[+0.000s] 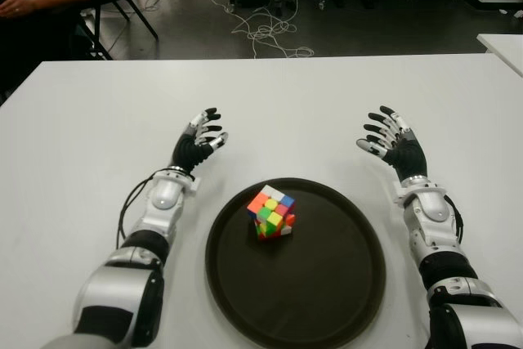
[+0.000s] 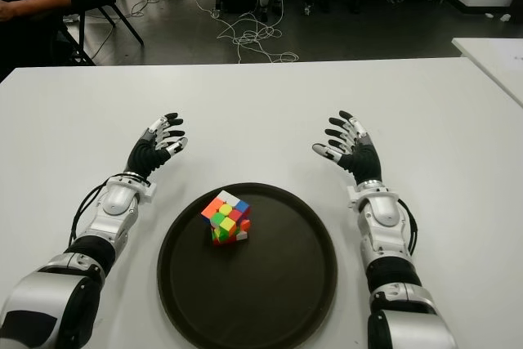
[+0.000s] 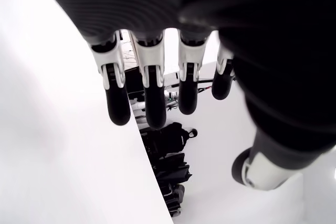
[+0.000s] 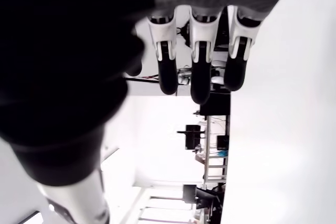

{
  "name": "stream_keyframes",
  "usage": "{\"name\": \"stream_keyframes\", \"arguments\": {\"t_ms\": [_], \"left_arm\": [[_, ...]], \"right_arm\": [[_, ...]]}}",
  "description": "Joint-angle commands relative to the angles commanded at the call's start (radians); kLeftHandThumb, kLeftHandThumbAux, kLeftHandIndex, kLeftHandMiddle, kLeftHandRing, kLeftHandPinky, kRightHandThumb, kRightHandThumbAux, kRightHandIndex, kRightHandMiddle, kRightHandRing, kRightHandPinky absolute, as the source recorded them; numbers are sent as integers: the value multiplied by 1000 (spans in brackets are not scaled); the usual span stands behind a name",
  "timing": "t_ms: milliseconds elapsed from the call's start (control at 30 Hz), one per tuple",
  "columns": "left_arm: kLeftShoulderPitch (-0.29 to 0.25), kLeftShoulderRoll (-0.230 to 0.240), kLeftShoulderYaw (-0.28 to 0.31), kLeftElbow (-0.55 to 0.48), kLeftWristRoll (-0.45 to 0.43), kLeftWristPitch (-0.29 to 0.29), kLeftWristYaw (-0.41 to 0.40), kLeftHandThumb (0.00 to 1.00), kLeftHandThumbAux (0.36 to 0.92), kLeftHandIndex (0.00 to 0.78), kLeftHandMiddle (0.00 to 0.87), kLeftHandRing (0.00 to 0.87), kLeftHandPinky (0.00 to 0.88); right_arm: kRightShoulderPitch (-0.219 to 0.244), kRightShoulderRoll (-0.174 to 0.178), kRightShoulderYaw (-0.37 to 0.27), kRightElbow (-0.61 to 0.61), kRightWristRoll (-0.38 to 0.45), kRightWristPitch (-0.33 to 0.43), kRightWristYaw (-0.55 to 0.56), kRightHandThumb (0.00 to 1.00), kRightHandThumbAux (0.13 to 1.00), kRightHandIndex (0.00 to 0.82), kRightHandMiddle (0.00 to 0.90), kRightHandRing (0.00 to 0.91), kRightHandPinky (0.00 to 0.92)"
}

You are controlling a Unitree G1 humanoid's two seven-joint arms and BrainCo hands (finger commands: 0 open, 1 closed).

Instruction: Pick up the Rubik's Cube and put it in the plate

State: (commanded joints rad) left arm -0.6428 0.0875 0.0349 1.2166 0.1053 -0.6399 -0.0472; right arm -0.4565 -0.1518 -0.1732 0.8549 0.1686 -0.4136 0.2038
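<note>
The Rubik's Cube (image 1: 271,212), multicoloured, sits tilted on one edge inside the dark round plate (image 1: 327,300), in its left far part. My left hand (image 1: 202,140) is over the white table to the left of the plate's far rim, fingers spread and holding nothing. On the other side my right hand (image 1: 389,141) is likewise open beyond the plate's right rim. Both wrist views show straight fingers (image 3: 149,95) and fingers (image 4: 199,77) with nothing in them.
The white table (image 1: 286,96) stretches wide beyond the plate. Past its far edge lie cables (image 1: 261,30) on a dark floor, a chair and a seated person (image 1: 33,6) at far left. Another white table corner (image 1: 502,42) shows at right.
</note>
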Motion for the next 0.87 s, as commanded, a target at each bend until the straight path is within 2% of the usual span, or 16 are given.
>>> {"name": "stream_keyframes", "arguments": {"t_ms": [233,533,867], "left_arm": [[2,1,-5,-2,3,-1,6,111,710,136,183,202,234],[2,2,-8,-4,7,-3,14,99,688,135,186,209,238],[2,2,-5,-5,-3,2,1,108,706,129,172,200,237]], "right_arm": [[0,-1,4,-5,-19,7,-22,103,858,157,222,232,296],[-3,-4,8,7,-46,13,-50,80,837,160,223,228,262],[0,0,8,-1,-59,12,-70,78,848,168,231,234,270]]}}
